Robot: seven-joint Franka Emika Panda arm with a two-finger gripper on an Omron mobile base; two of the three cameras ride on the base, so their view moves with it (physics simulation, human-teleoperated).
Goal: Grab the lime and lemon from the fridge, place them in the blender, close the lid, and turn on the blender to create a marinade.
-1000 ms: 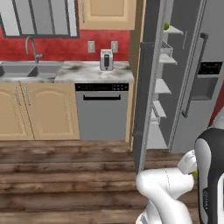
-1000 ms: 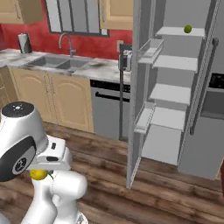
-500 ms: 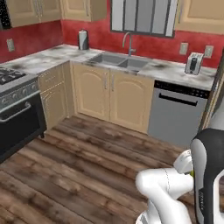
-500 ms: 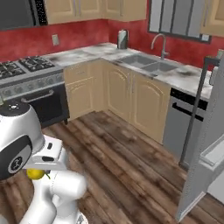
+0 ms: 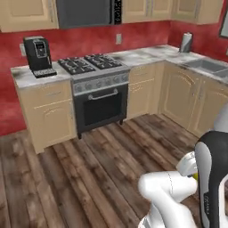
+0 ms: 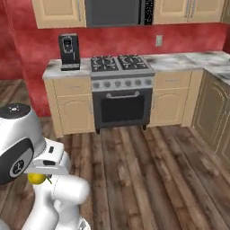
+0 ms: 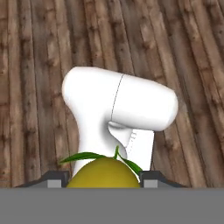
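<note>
Base has swung off the fridge, now facing the stove (image 6: 121,85); jaws clamped on the lemon (image 7: 103,174), tucked low; blender leg next; 1 fruit left.

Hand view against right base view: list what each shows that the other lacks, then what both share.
Hand view alone: the dark fingertips pressed against the lemon's sides. Right base view alone: the stove, the black coffee machine on the counter, and the cabinets. Both share the yellow lemon and green on it, held in the shut jaws, and the wooden floor.
</note>
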